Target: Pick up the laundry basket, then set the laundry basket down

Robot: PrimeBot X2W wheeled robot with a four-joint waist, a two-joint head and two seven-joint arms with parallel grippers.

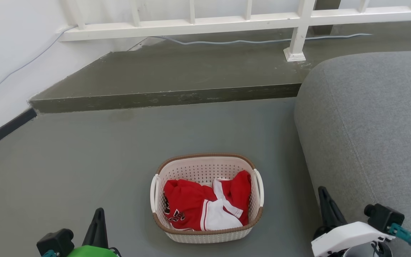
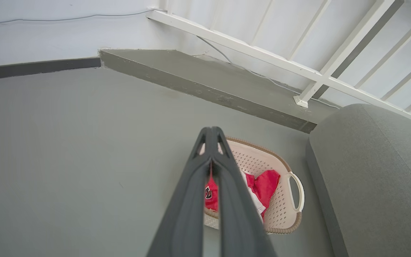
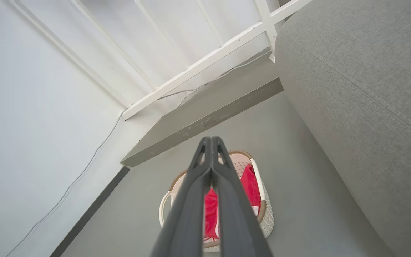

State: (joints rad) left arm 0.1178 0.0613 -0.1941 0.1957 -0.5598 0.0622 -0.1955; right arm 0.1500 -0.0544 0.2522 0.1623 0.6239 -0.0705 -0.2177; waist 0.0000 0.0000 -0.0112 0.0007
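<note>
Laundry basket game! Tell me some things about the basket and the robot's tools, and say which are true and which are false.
1. The laundry basket stands on the floor. True.
2. The basket is empty. False: red and white clothes lie in it.
3. The left tool grips a basket handle. False: it is shut on nothing, apart from the basket.
4. A grey sofa stands beside the basket. True.
5. The right tool is shut. True.
</note>
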